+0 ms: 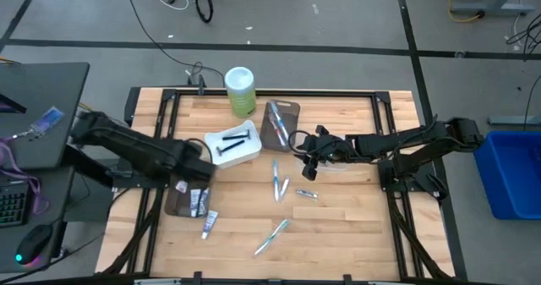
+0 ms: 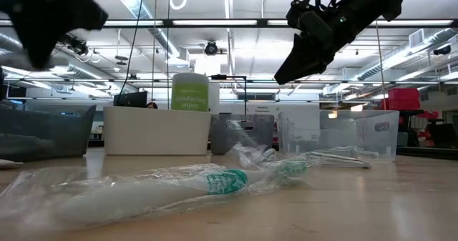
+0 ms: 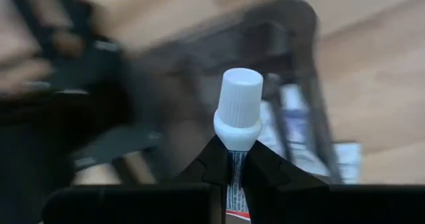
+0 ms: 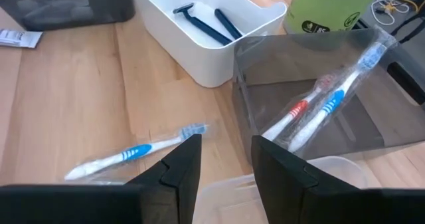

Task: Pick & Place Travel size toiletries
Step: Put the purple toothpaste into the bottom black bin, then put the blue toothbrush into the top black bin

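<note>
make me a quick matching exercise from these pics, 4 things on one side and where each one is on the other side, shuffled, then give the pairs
Things:
1. razors
2. wrapped toothbrush pair
3. small tube with white cap
4. green canister

Places:
A. clamped between the left gripper's fingers
B. standing at the table's far edge, beside the white tray
C. lying in the white tray
D. lying in the smoky clear tray next to the white one

Pairs: 1-C, 2-D, 3-A, 4-B
</note>
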Available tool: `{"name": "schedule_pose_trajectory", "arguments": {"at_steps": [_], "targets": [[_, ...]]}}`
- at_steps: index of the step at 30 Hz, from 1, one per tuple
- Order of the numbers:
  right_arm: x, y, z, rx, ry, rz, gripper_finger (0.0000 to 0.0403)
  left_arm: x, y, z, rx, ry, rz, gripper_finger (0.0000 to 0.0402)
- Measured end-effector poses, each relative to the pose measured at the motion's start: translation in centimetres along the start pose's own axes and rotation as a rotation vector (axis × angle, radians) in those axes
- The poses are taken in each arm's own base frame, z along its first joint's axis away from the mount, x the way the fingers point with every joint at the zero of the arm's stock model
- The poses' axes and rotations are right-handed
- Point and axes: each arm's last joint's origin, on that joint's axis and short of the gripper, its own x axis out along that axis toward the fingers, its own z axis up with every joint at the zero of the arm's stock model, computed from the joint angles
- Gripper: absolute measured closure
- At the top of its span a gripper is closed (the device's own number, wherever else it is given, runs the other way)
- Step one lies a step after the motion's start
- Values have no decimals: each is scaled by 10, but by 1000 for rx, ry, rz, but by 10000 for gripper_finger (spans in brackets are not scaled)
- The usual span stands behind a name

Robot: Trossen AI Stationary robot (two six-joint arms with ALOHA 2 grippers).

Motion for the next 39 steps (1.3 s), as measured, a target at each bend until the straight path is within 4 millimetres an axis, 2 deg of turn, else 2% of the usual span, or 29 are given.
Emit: {"name": "schedule_pose_trajectory", "arguments": {"at_steps": [3, 8, 11, 14, 18, 24, 28, 34, 39], "targets": [[0, 0, 0, 0, -2, 1, 263, 23, 11, -5, 6, -4, -160, 369], [0, 0, 3, 14, -25, -6, 264, 59, 16, -8, 107, -76, -378, 368], [0, 0, 8, 84, -77, 5, 269, 78, 21, -10, 205, -95, -382, 367], [0, -1, 16, 41, -158, 7, 271, 96, 28, -11, 228, -65, -317, 357], [0, -6, 24, -4, -228, 1, 265, 105, 30, -12, 225, 7, -310, 330], [3, -16, 25, -35, -218, 9, 227, 104, 29, -11, 327, -14, -326, 289], [6, -25, 29, -30, -257, -21, 202, 94, 25, -10, 366, -37, -344, 273], [15, -32, 34, -6, -321, -41, 194, 56, 21, -4, 473, -123, -339, 262], [21, -33, 36, 0, -354, -42, 208, 18, 11, 6, 441, -380, -384, 265]]}}
